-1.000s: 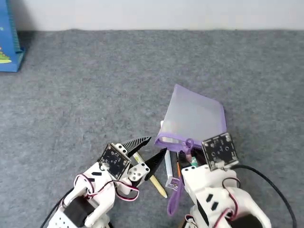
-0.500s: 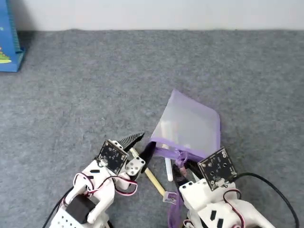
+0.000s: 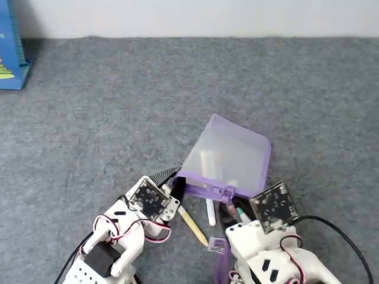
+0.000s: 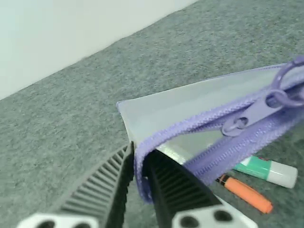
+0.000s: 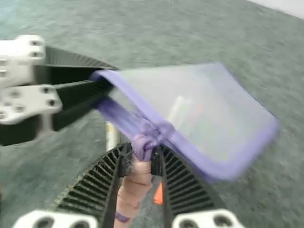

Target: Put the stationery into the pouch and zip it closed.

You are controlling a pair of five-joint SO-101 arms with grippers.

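Low at centre frame, the pouch [image 3: 231,154] lies with its zipper edge running left to right; left jaws clamp its corner, right jaws its pull loop [image 5: 144,142].

My left arm [image 3: 115,234] and right arm [image 3: 266,254] sit low at the near edge, side by side. The left gripper [image 4: 137,154] points far-right, jaws pinched on the pouch [image 3: 231,151] corner. The right gripper [image 5: 141,150] points far, clamped on the zipper pull [image 5: 142,141]
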